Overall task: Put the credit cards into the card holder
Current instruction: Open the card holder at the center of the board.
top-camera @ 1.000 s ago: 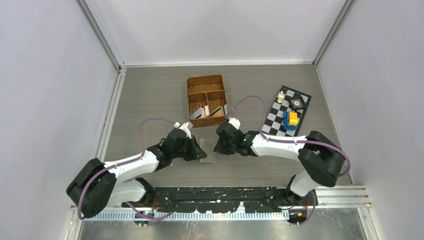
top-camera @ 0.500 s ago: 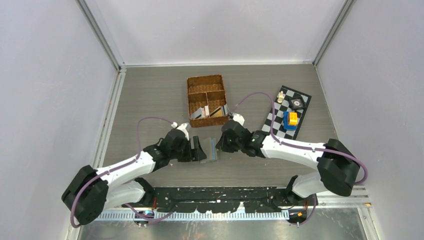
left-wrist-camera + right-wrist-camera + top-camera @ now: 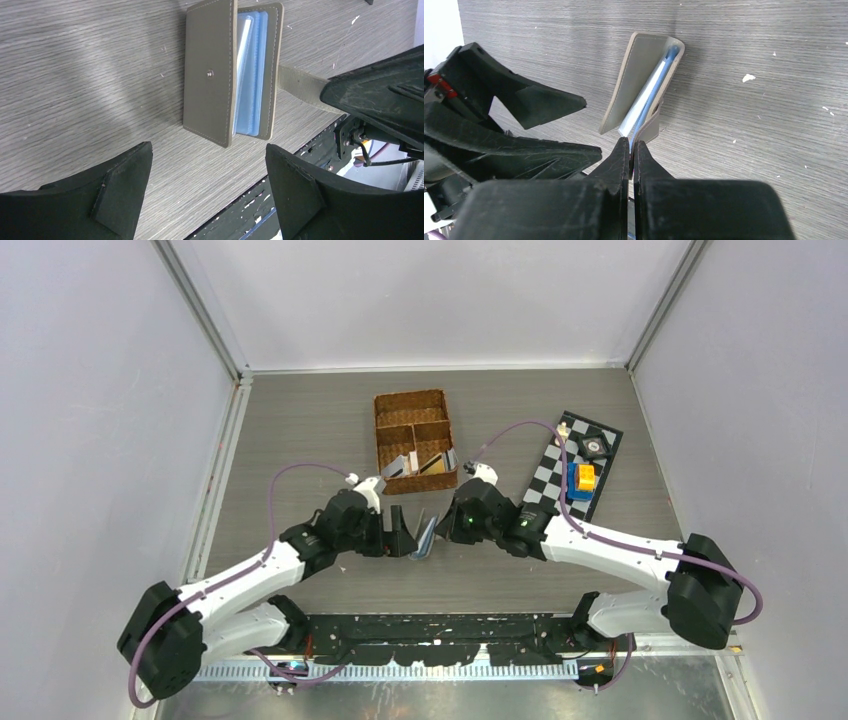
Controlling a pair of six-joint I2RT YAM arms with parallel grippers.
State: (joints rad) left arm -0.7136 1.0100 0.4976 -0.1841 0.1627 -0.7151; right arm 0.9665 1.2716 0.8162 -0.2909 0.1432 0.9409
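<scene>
The grey-olive card holder [image 3: 232, 75] hangs half open from my right gripper, its light-blue sleeves showing between the covers. My right gripper [image 3: 631, 147] is shut on the holder's snap tab [image 3: 300, 85] and keeps the holder up. My left gripper [image 3: 207, 155] hangs open just left of the card holder [image 3: 425, 537], with only bare table between its fingers. Credit cards [image 3: 420, 465], white-grey with dark stripes, lean in the near compartment of the wicker basket [image 3: 410, 405]. In the top view the left gripper [image 3: 397, 532] and right gripper [image 3: 445, 530] face each other across the holder.
A chequered mat [image 3: 575, 465] with small pieces and a blue and yellow block lies at the right. The black rail of the arm bases [image 3: 450, 645] runs along the near table edge, in front of the holder.
My left gripper has opened and let go of the card holder. The right gripper, still shut on the tab, has pulled the holder up from flat so it gapes open.
</scene>
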